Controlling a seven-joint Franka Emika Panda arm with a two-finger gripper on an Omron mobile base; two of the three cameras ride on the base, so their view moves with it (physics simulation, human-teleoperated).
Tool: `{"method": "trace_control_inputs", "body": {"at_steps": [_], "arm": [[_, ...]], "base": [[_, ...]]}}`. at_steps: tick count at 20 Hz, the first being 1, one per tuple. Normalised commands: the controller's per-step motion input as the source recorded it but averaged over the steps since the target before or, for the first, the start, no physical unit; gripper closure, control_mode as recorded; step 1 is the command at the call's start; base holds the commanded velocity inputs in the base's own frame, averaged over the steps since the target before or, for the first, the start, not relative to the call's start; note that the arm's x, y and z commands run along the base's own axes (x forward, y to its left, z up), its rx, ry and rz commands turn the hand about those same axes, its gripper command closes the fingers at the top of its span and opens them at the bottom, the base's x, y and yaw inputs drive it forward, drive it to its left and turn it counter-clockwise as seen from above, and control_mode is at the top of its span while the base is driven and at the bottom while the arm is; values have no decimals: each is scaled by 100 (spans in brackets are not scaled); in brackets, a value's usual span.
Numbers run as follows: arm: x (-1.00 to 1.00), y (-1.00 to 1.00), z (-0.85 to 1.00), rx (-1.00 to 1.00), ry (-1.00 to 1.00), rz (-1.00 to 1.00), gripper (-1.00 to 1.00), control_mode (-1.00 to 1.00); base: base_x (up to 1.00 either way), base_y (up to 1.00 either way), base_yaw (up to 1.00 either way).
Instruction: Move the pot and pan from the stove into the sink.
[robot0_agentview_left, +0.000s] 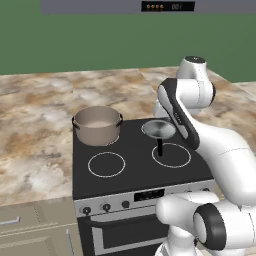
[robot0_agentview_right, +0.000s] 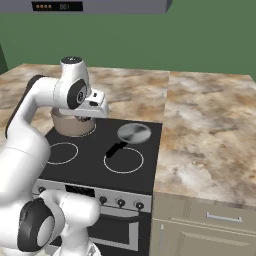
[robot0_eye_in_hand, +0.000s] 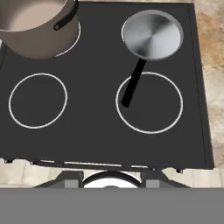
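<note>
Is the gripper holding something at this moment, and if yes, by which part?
Nothing is held. The gripper hangs above the stove; the pot and the pan both sit on the cooktop, untouched.

Glossy white arm (robot0_agentview_left: 220, 145) with dark joint bands

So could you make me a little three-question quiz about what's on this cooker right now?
1. True or false: the pan sits on the stove with its black handle lying over a front burner ring.
2. Which is deeper: A) the pot or B) the pan?
3. Fill in: pot and pan both stand at the ___ of the cooktop, far from the knobs.

Key: 1 true; 2 A; 3 back.
</note>
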Motion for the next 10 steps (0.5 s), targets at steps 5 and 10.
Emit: {"method": "trace_control_inputs", "body": {"at_steps": [5,10], "arm": [[0,-6,-19,-2,0,-3,-100,-100],[0,-8,-32,-2,1,-3,-100,-100]], "base": [[0,0,0],[0,0,0]]}}
